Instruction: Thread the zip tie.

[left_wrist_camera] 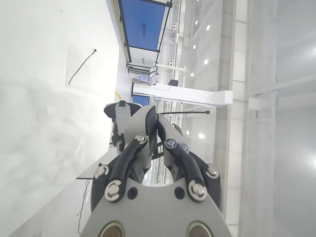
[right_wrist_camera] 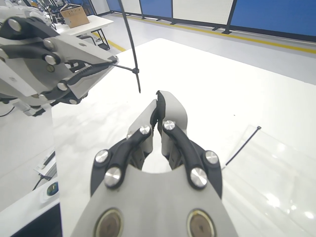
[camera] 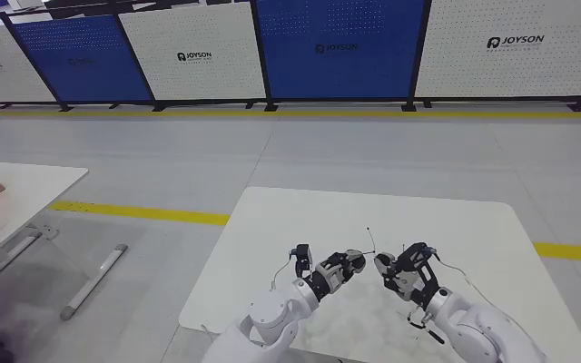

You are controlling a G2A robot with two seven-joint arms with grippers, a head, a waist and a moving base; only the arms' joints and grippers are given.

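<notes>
Left pincer (right_wrist_camera: 112,62) grips the thin, light, springy zip tie (right_wrist_camera: 135,70) beside its head; right pincer (right_wrist_camera: 158,94), closed and empty, should probably pinch the tapered tail tip.

Each white and blue wall panel (camera: 227,32) bears a printed company logo (camera: 194,56).

Between the tips of left gripper (right_wrist_camera: 112,62): zip tie (right_wrist_camera: 130,38), projecting toward right gripper (right_wrist_camera: 159,97). Its free end hangs just before right gripper's closed tips, not touching. On table (right_wrist_camera: 197,75), well apart from both: second zip tie (right_wrist_camera: 243,146), lying flat.
</notes>
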